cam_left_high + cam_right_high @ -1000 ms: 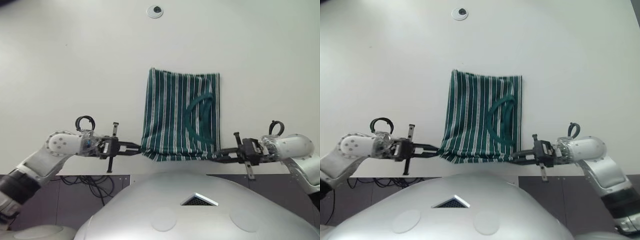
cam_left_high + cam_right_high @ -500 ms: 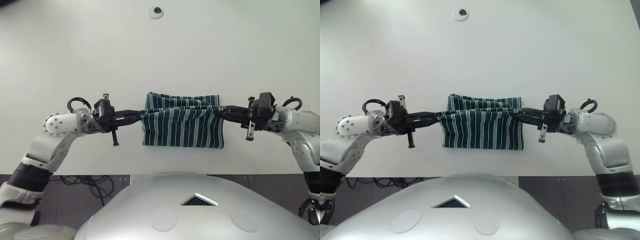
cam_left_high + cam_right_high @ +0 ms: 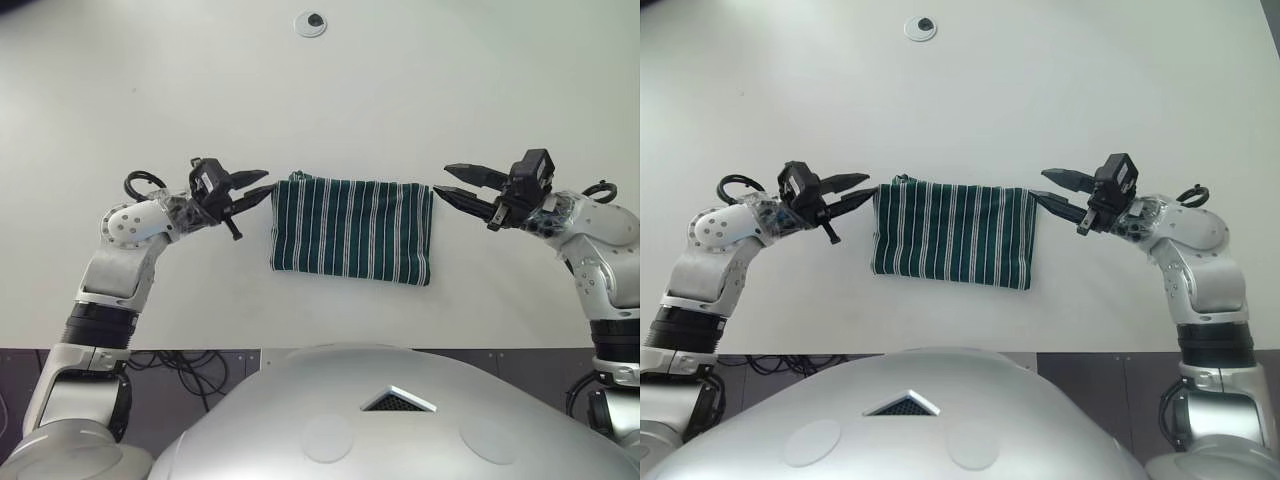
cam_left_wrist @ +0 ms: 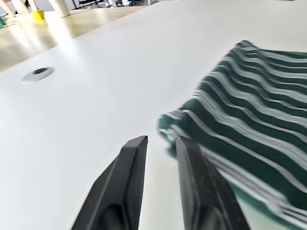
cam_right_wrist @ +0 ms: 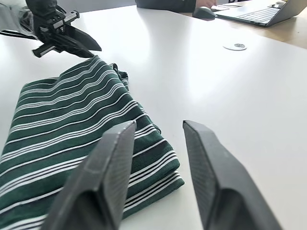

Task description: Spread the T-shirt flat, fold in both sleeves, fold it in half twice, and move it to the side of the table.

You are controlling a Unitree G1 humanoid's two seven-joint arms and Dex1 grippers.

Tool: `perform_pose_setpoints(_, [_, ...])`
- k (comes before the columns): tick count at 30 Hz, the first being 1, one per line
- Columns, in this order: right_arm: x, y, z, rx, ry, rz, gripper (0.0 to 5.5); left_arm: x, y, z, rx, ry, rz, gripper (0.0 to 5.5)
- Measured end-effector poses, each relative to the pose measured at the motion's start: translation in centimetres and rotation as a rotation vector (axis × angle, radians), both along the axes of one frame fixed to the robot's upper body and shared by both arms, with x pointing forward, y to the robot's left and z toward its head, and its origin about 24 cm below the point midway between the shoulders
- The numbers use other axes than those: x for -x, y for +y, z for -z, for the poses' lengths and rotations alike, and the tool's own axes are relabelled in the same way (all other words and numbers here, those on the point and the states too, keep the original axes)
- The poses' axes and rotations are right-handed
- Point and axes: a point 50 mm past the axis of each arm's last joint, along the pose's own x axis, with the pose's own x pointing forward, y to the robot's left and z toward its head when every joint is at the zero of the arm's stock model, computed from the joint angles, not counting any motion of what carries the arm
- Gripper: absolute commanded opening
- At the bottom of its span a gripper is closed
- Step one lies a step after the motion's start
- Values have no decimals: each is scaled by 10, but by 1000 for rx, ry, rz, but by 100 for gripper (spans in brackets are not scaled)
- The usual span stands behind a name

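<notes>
The green-and-white striped T-shirt [image 3: 352,230] lies folded into a wide, flat rectangle on the white table [image 3: 150,90]. My left gripper [image 3: 268,181] hovers open just off the shirt's far left corner, holding nothing. At the far right corner my right gripper [image 3: 443,179] is likewise open and empty, its tips a little apart from the cloth. In the left wrist view the fingers [image 4: 135,158] stand beside the folded corner of the shirt [image 4: 249,96]. In the right wrist view the fingers [image 5: 117,153] frame the shirt's [image 5: 72,120] layered corner, with the left gripper [image 5: 72,40] beyond it.
A round cable grommet [image 3: 310,22] sits in the tabletop far behind the shirt. Bare table spreads to both sides and behind the shirt. The table's near edge [image 3: 200,347] runs close below the shirt.
Both grippers lifted the shirt's near edge, carried it over to the far edge, folding the shirt in half, then let go and opened.
</notes>
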Motion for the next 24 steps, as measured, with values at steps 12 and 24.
perform_pose_setpoints(12, [4, 103, 56, 211, -102, -73, 254, -59, -9, -28, 230, -424, -479, 101])
perform_pose_setpoints(24, [-82, 17, 69, 203, -255, 1002, 254, -51, -39, -21, 389, -732, -668, 101])
